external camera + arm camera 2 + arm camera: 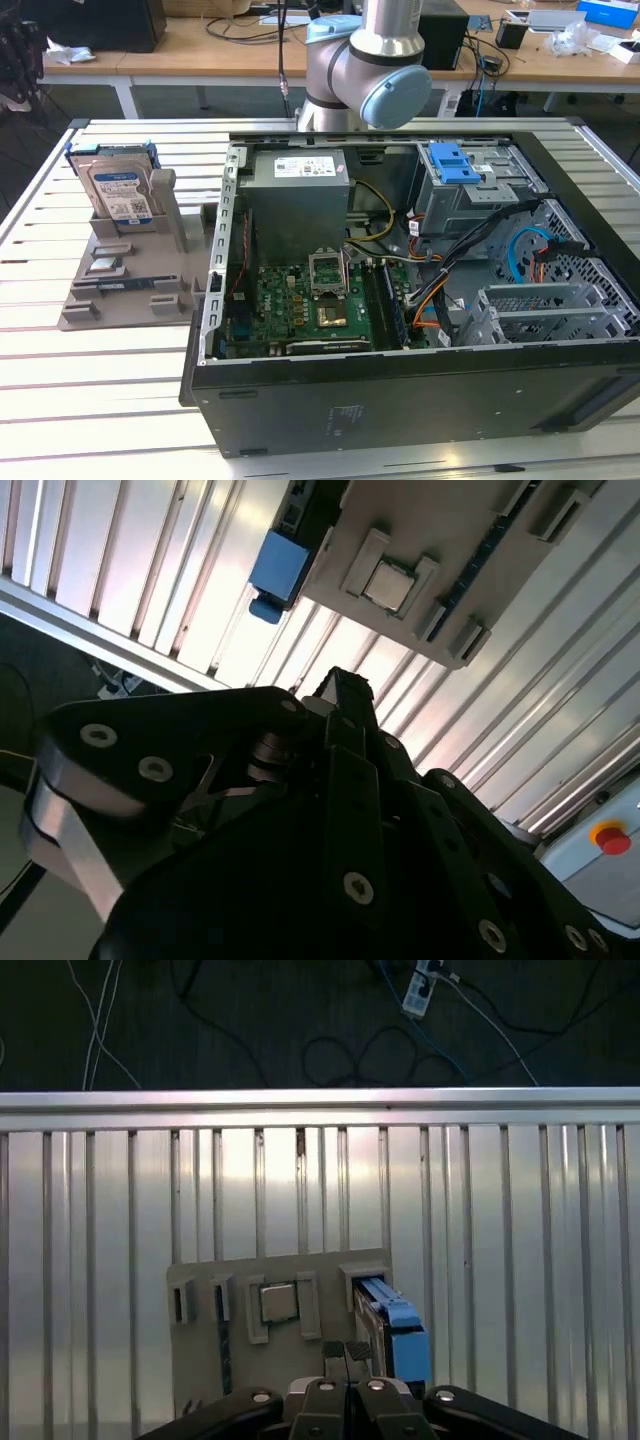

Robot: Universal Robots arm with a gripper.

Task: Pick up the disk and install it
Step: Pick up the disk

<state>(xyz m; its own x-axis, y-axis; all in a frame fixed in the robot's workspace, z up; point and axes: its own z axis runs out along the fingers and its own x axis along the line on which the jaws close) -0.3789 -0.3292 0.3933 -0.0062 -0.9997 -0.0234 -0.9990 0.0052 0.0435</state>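
The disk (pixel 120 190), silver with a white-and-blue label and blue rails, stands on edge in a grey holder (pixel 120 290) at the exterior view's left. The first wrist view looks down on the disk (pixel 395 1335) edge-on, from well above, with its blue rail on top. My gripper (pixel 347 1350) hangs high over the holder (pixel 200 1360), close beside the disk's line and apart from it. Its fingertips are shut together with nothing between them. In the second wrist view the black gripper (pixel 345 685) points towards the holder (pixel 420 510) and the disk's blue end (pixel 278 565).
An open computer case (pixel 400 380) lies on the slatted metal table (pixel 100 400), with a grey power supply (pixel 298 200), a motherboard (pixel 310 300) and a blue drive-bay latch (pixel 452 162) inside. A square chip (pixel 279 1303) sits in the holder. The arm's base (pixel 370 60) rises behind the case.
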